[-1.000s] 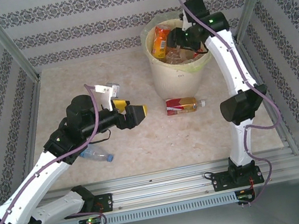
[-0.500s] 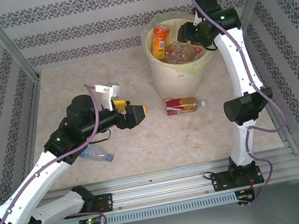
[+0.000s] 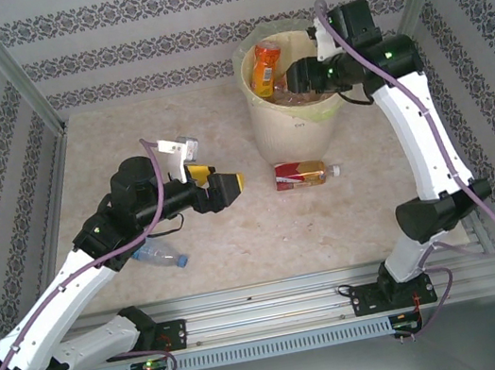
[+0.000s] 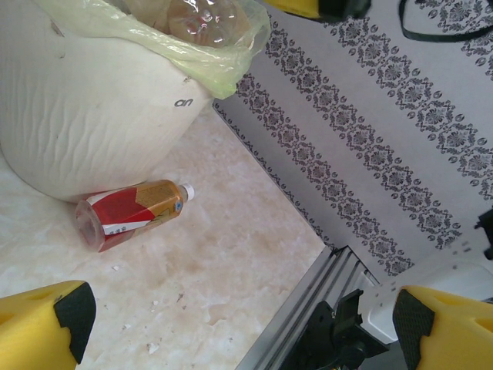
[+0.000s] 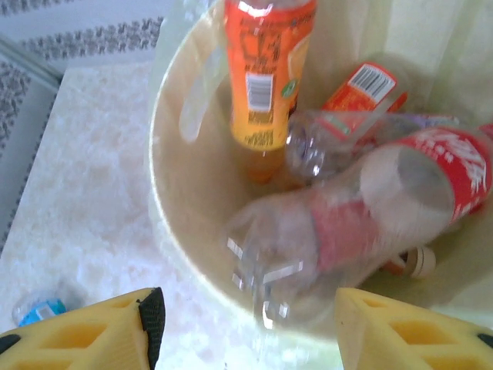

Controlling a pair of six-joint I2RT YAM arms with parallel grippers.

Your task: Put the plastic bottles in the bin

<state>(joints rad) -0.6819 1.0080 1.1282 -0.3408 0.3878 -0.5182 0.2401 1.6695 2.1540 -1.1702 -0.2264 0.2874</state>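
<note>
Inspection notes, limits of view only.

1. Top view, near left: the blue-capped bottle point(image 3: 162, 255) lies on the table with one end hidden under the left arm point(image 3: 71, 273).
2. Top view, far right: the right gripper point(image 3: 293, 77) sits over the rim of the bin point(image 3: 277, 136). Its dark fingers merge with the contents, so I cannot separate them.
3. Right wrist view: the yellow fingers point(image 5: 85, 331) are cut off by the bottom edge. The clear red-labelled bottle point(image 5: 331, 239) inside the bin is smeared by blur. A small blue item point(image 5: 37, 311) on the table is too blurred to identify.
4. Left wrist view: the bin is cut off by the top and left edges. The mark point(image 4: 182, 102) on its wall is too small for me to read.
</note>
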